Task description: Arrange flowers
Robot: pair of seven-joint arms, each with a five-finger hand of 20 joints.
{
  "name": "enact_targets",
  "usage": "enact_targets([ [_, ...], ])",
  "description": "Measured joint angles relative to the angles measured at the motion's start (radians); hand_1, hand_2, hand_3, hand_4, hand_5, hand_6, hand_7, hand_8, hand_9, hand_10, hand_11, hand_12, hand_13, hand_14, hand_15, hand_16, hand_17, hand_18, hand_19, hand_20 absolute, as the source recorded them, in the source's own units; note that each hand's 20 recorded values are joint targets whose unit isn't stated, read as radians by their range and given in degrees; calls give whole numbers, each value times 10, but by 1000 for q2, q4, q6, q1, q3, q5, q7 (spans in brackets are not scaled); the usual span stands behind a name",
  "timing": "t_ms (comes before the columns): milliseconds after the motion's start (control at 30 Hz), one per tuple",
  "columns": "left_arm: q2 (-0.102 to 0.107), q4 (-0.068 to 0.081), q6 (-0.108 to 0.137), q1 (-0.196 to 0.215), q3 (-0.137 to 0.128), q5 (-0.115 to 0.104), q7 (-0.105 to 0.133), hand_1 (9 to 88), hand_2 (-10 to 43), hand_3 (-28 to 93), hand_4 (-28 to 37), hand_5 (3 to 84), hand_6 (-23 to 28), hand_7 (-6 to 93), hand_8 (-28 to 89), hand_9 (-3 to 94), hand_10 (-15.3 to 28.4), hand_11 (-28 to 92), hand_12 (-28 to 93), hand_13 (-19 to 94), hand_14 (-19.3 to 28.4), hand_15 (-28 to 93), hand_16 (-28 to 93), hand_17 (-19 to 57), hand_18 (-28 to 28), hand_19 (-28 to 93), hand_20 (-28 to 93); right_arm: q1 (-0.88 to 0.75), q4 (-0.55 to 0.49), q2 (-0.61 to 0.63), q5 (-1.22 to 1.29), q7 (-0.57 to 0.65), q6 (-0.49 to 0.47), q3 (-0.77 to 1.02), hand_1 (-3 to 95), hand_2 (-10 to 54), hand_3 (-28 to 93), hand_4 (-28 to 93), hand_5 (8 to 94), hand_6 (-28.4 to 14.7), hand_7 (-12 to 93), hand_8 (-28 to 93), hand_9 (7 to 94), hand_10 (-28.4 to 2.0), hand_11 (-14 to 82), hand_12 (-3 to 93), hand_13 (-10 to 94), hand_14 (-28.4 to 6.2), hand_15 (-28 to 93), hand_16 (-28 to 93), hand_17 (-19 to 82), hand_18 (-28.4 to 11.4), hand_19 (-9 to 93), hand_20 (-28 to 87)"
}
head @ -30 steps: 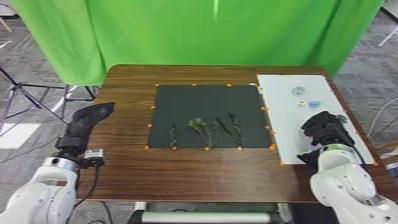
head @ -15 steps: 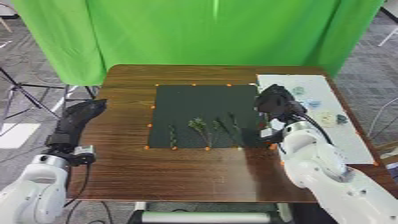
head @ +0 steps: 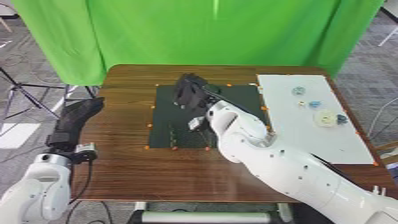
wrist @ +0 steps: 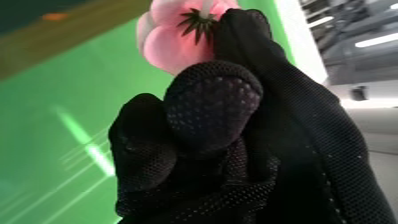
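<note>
The brown wooden table (head: 124,175) stands on grey carpet (head: 27,92), with a green curtain (head: 213,35) hanging behind its far edge. On the table's middle lies a dark rectangular mat (head: 163,112), and to its right a white sheet (head: 302,145); small orange markers (head: 175,148) run along the edges of both. In the room, a tripod (head: 22,86) stands on the carpet at the left, near a bright patch of light (head: 13,134) on the floor. The right wrist view also takes in the curtain and a strip of ceiling light (wrist: 377,40).

The right hand (head: 189,91) is above the far part of the mat, its arm reaching in across the table. In the right wrist view it grips a pink flower (wrist: 173,47), whose head, with a pointed green calyx (wrist: 197,22), sits at the fingertips. The left hand (head: 80,112) is at the table's left edge, fingers straight and holding nothing.

Green sprigs (head: 173,136) lie on the near part of the mat, some partly hidden by the right arm. On the white sheet are a pale teal flower (head: 298,90) towards the far end, a blue flower (head: 314,104) nearer, and beyond the sheet's middle a dark blue-grey flower (head: 341,119) beside a pale cream object (head: 325,118)
</note>
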Motion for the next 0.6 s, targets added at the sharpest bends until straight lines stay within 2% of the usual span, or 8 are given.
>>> enact_targets([
  [267, -6, 0, -2, -18, 16, 2, 7, 223, 22, 654, -265, 447, 58, 138, -72, 406, 136, 196, 99, 321, 154, 83, -8, 40, 87, 32, 117, 23, 77, -126, 4, -27, -110, 16, 704, -95, 556, -125, 790, -14, 170, 73, 840, -130, 41, 345, 918, -19, 520, 329, 663, -64, 920, 429],
  [600, -11, 3, -16, -38, 41, 1, 11, 214, 24, 659, -280, 445, 59, 131, -69, 404, 137, 194, 101, 315, 153, 81, -8, 35, 90, 29, 120, -17, 188, -195, -106, -30, -168, -11, 697, -95, 564, -129, 789, -10, 172, 68, 839, -127, 36, 335, 918, -19, 524, 330, 661, -65, 926, 425],
])
